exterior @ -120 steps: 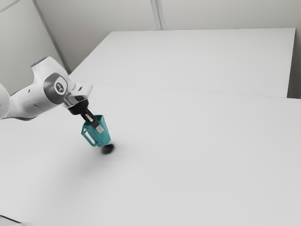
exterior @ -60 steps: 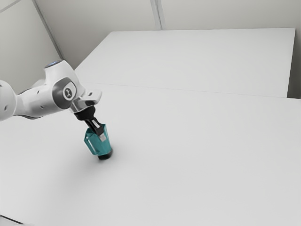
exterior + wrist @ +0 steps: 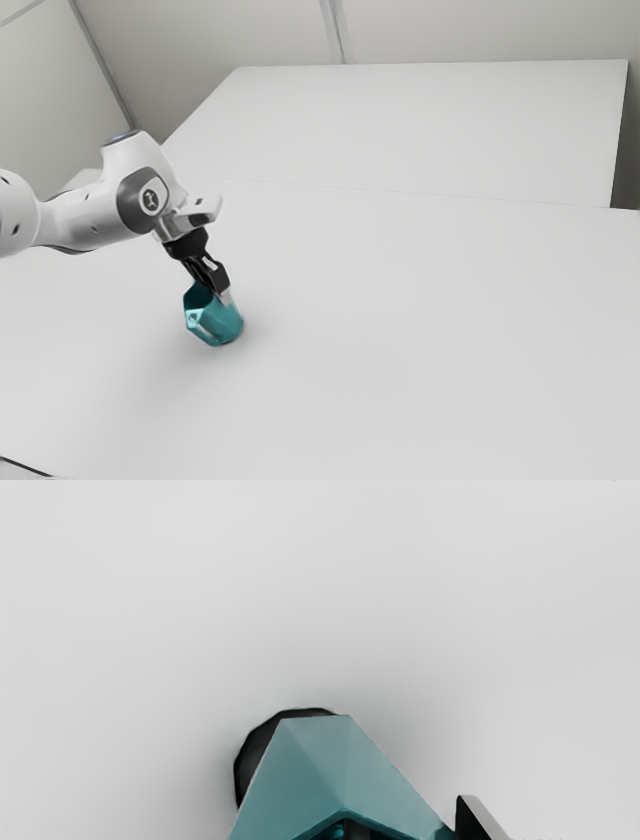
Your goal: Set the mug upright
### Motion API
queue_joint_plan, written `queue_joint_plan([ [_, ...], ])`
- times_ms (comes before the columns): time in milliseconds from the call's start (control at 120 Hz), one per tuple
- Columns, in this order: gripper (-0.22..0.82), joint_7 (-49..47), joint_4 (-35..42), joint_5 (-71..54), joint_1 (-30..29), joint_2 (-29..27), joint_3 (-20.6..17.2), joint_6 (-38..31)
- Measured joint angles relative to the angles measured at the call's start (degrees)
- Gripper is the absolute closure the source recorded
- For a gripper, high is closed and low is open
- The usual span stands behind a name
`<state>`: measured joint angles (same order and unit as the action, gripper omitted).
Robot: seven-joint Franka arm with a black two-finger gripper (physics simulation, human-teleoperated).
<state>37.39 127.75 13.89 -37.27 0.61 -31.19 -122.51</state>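
Observation:
The teal mug (image 3: pixel 214 322) is low at the table, tilted, with its dark opening toward the exterior view's upper left; whether its base rests flat I cannot tell. My gripper (image 3: pixel 223 293) is at the mug's rim, over the side toward the exterior view's right. In the wrist view, the mug (image 3: pixel 320 765) lies partly between the fingers of my open gripper (image 3: pixel 412 826): one dark finger shows within the mug's mouth, the other stands outside by its wall. The handle cannot be made out.
The white table (image 3: pixel 400 320) spreads around the mug. A black, many-sided shape (image 3: pixel 252 757) shows beside and partly behind the mug. A pale raised panel (image 3: pixel 420 125) stands beyond the table, and a dark cable (image 3: pixel 22 466) lies at the exterior view's lower left.
My hand and the mug have come down and slightly toward the exterior view's right. The mug has turned and tipped against the fingers, its handle dropping from sight, and the grip on it has loosened.

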Motion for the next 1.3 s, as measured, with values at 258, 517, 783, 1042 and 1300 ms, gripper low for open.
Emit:
queue_joint_plan([
  [258, 0.35, -2.0, -1.2, 0.1, -1.9, -1.8, 0.3, 1.4],
  [517, 0.31, -3.5, -3.3, 0.1, -3.0, -2.9, 0.3, 2.6],
  [783, 0.17, -5.7, -14.8, -4.3, 17.4, -0.8, 18.4, 6.0],
  [1042, 0.05, -7.8, -29.3, -9.5, 22.8, 2.4, 23.3, 13.0],
  [1300, 0.02, -9.1, -32.3, -10.2, 22.2, 2.2, 23.5, 17.4],
])
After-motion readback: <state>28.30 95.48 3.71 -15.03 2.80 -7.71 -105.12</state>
